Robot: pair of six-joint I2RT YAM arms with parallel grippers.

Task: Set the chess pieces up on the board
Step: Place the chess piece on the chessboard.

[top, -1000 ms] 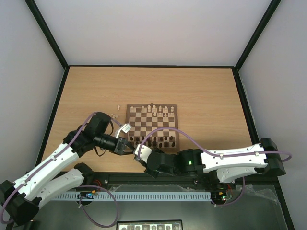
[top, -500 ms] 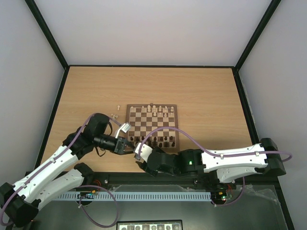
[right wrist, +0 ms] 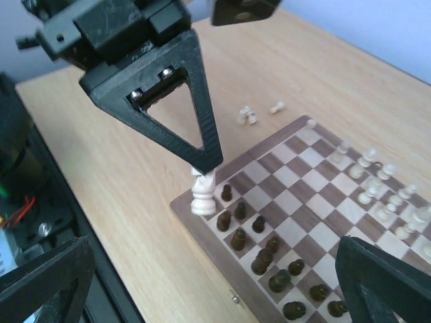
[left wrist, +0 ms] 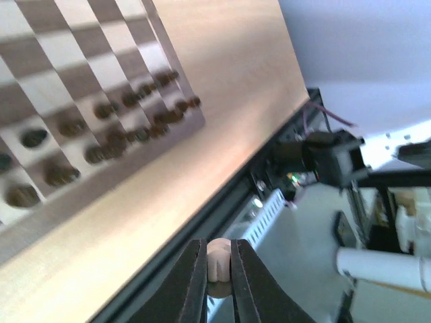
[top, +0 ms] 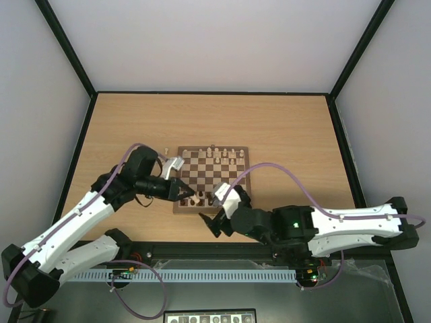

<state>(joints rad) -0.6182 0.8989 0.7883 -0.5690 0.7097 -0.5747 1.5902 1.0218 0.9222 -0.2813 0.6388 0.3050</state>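
Pinches cream chess piece [right wrist: 202,194] by its head in left gripper [right wrist: 206,161], long axis upright, straight below the tips, board [right wrist: 195,225] corner just beneath. Shows right gripper [top: 211,212] spread wide, empty, close alongside.

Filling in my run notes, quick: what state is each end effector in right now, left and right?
Left end effector: closed, holding a pale chess piece.
Right end effector: open, holding nothing.
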